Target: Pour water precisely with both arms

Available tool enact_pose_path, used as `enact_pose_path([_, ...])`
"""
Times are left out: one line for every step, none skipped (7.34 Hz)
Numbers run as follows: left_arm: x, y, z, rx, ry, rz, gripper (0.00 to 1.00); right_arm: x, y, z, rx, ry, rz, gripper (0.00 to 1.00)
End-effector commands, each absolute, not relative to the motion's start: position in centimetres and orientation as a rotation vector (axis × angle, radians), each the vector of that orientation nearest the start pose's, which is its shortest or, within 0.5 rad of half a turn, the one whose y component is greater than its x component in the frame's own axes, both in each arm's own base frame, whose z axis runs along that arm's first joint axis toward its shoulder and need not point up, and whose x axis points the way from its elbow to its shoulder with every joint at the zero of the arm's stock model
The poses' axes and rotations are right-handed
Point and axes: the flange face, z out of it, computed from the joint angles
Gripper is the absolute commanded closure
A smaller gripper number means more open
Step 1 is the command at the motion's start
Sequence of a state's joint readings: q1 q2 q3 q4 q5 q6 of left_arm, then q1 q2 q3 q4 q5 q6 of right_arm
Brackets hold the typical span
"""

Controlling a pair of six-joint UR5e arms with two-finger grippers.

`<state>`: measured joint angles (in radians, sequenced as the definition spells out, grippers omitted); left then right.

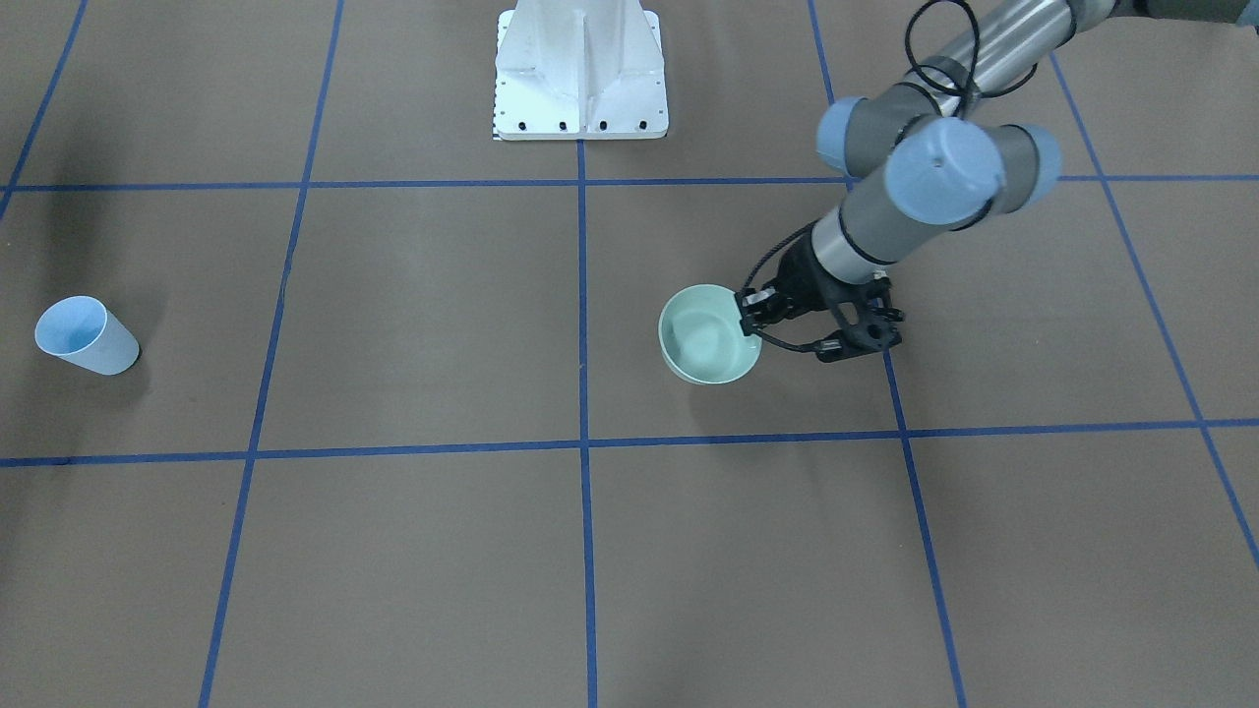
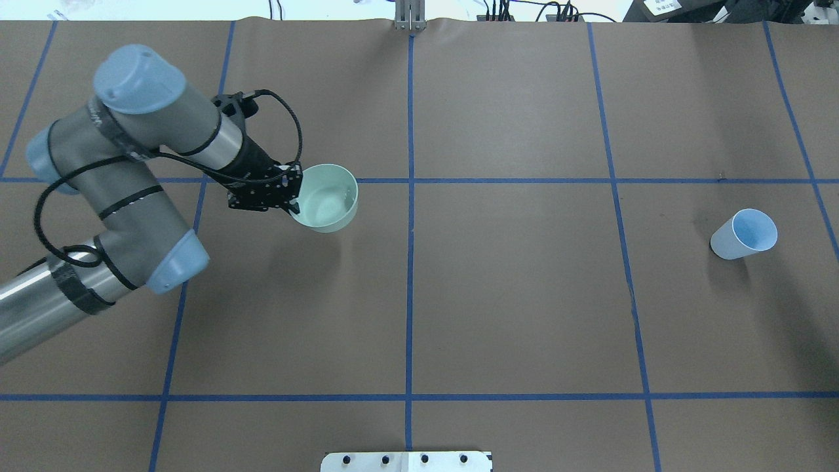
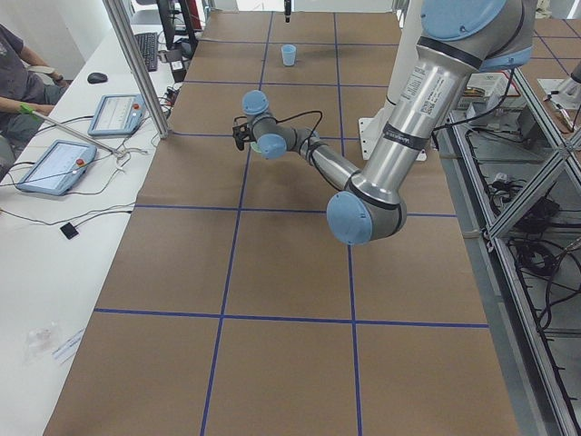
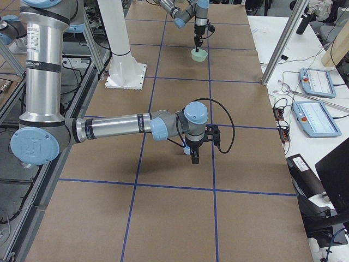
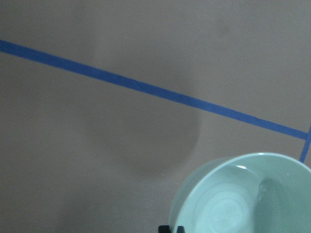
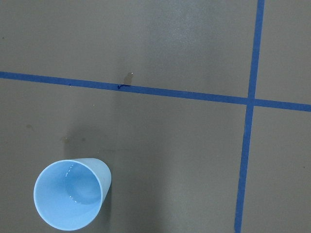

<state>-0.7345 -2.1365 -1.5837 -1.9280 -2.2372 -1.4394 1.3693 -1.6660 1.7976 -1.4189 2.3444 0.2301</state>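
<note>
Now clamping the bowl (image 2: 330,203) by its left rim with the left gripper (image 2: 294,200), jaws clenched on the wall, bowl upright and seemingly just off the table (image 2: 511,295), near a tape line (image 2: 498,180), with the left arm (image 2: 131,196) bent in over the table's left half. Seeing the cup (image 2: 744,234) upright on the table, well apart from the bowl on the far right, with the right arm (image 4: 109,128) stretched low and the right gripper (image 4: 194,157) near it. Cannot tell whether that pincer is clenched or released, shown from the side only.
</note>
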Motion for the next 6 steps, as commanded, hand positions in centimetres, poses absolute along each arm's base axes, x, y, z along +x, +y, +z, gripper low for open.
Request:
enact_pose_path([53.9, -46.9, 22.4, -0.111, 1.017, -0.2, 1.0, -3.1, -46.9, 57.2, 0.1, -0.809, -0.08, 0.0])
enact_pose_path([55.6, -47.6, 21.4, -0.107, 1.009, -0.203, 1.0, -3.1, -46.9, 57.3, 0.098, -0.808, -0.078, 0.0])
enact_pose_path([56.3, -48.1, 20.8, -0.108, 1.006, -0.204, 1.0, -3.2, -46.9, 57.1, 0.099, -0.815, -0.078, 0.0])
enact_pose_path([56.3, -48.1, 21.0, -0.109, 1.005, -0.204, 1.0, -3.2, -46.8, 57.2, 0.097, -0.815, -0.078, 0.0])
enact_pose_path([56.7, -47.8, 21.5, -0.116, 0.996, -0.202, 1.0, -3.2, -46.8, 57.2, 0.097, -0.815, -0.078, 0.0])
enact_pose_path([56.9, -47.6, 21.1, -0.118, 1.0, -0.202, 1.0, -3.2, -46.9, 57.1, 0.1, -0.815, -0.079, 0.0])
